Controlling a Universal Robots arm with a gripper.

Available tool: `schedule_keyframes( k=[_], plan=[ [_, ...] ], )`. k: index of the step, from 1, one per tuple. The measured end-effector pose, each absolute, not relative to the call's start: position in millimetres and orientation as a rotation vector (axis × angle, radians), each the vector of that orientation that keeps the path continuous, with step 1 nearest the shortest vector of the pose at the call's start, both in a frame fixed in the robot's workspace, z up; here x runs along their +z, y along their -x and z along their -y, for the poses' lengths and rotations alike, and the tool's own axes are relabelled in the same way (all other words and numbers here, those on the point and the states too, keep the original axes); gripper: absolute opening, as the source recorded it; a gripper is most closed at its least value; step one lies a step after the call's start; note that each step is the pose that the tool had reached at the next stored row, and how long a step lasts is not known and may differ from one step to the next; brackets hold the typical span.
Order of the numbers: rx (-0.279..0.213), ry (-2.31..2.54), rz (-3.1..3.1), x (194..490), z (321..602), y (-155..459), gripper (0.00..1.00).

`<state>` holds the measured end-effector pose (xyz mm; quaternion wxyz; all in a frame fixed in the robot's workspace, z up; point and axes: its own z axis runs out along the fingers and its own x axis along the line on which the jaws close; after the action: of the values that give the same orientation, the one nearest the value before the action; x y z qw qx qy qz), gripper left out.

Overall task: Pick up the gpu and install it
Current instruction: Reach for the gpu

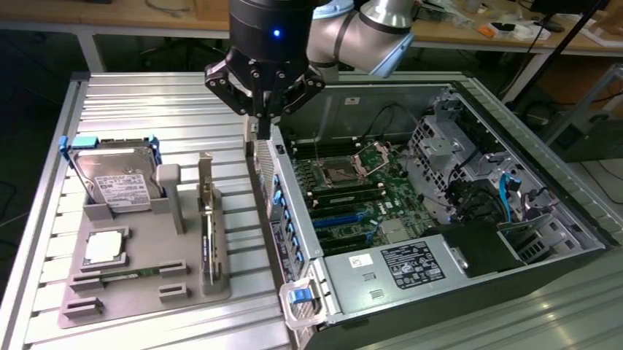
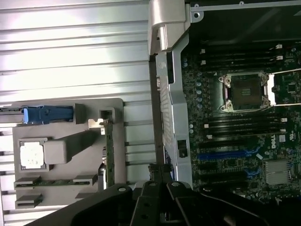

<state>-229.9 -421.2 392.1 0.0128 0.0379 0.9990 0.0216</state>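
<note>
The ribbed metal tabletop (image 1: 146,102) holds a gray tray (image 1: 146,292) and an open computer case (image 1: 341,102). The hand (image 1: 262,130) hangs clenched and empty, right above the case wall nearest the tray. The gpu (image 1: 207,230) stands on its edge in the tray, beside the case and apart from the hand. A hard drive (image 1: 117,182) sits at the tray's far side.

Closed end effector (image 1: 262,117), vertically downward

Closed pincer (image 1: 262,125) over open case (image 1: 389,102) wall, gpu (image 1: 207,226) upright in gray holder (image 1: 136,288)
</note>
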Motion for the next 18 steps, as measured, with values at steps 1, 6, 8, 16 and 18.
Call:
schedule_keyframes(
  k=[1,6,8,16,18],
  plan=[
    [0.067,-0.118,-3.113,392.1,421.8,231.3,0.11],
    [0.067,-0.118,-3.113,392.1,426.7,242.1,0.11],
    [0.067,-0.118,-3.113,392.1,427.9,245.1,0.11],
    [0.067,-0.118,-3.113,392.0,432.6,256.8,0.11],
    [0.067,-0.118,-3.113,391.9,433.7,260.2,0.11]
  ],
)
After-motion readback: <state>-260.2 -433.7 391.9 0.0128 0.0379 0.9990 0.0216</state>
